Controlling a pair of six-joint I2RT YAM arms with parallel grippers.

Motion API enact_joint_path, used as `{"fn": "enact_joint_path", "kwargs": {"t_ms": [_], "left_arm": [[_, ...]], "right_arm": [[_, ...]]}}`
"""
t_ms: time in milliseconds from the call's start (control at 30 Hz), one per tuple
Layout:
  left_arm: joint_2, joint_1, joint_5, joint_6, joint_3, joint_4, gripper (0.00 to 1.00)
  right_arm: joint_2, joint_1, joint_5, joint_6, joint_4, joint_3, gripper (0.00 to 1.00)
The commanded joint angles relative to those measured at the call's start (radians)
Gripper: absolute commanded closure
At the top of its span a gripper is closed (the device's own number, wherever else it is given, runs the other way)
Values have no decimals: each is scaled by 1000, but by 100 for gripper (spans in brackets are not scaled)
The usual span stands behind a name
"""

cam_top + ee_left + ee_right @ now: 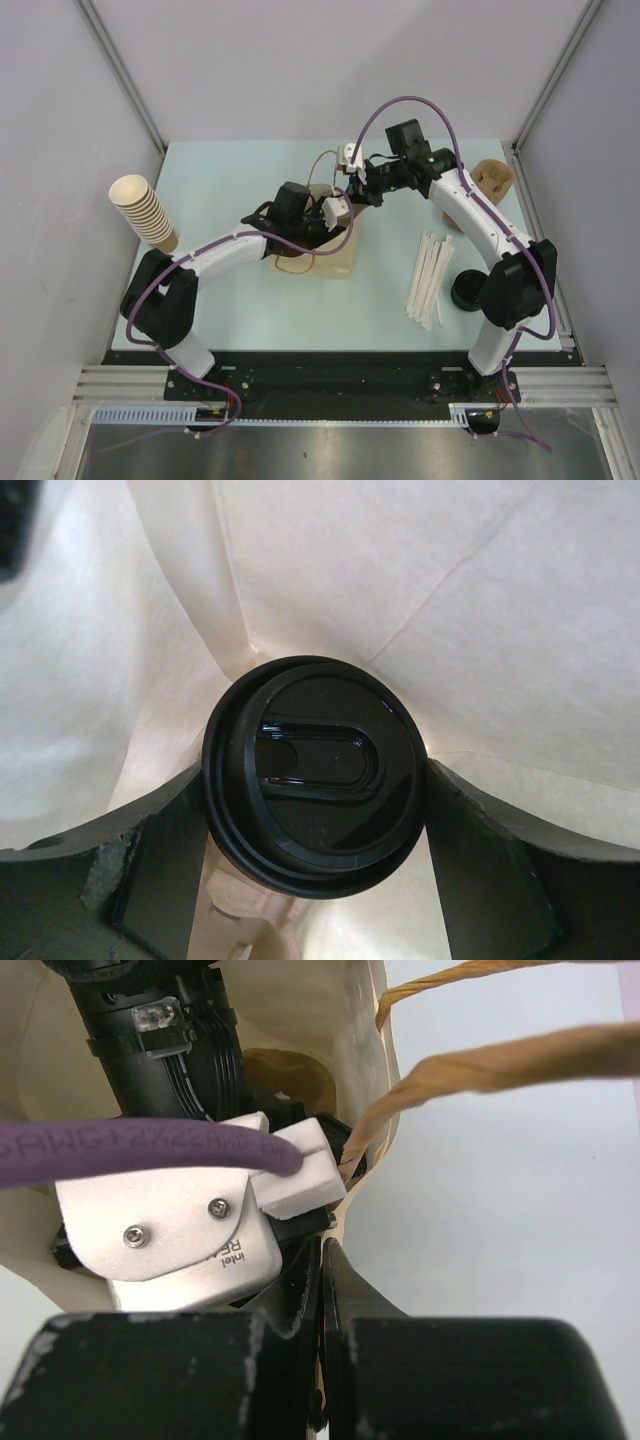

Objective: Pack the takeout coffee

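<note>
Two claws, split jobs: right claw (322, 1260) pinched shut on the paper bag (385, 1070) rim to hold its mouth open. Left claw (315, 850) clamped the lidded coffee cup (315, 770) between its fingers, bag walls all around.

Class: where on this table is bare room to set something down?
Back-left, between the cup stack and the paper bag; also the front strip before the bag. Crowded right: stirrers, black lid, carrier.

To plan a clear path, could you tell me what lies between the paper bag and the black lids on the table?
A loose bundle of white sticks lies between them, as the top view shows.
</note>
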Motion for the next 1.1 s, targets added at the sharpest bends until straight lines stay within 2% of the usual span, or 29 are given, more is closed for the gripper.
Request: {"fn": "enact_joint_path", "kwargs": {"t_ms": [0, 267, 367, 1067], "left_arm": [[-26, 46, -129, -96, -44, -47, 38], [-72, 46, -106, -122, -41, -21, 19], [-88, 46, -105, -134, -41, -15, 1], [-209, 18, -34, -114, -53, 16, 1]], "right_arm": [[8, 10, -95, 12, -126, 40, 100], [11, 6, -98, 17, -123, 50, 100], [8, 6, -96, 17, -120, 49, 100], [-52, 6, -79, -29, -64, -23, 100]]}}
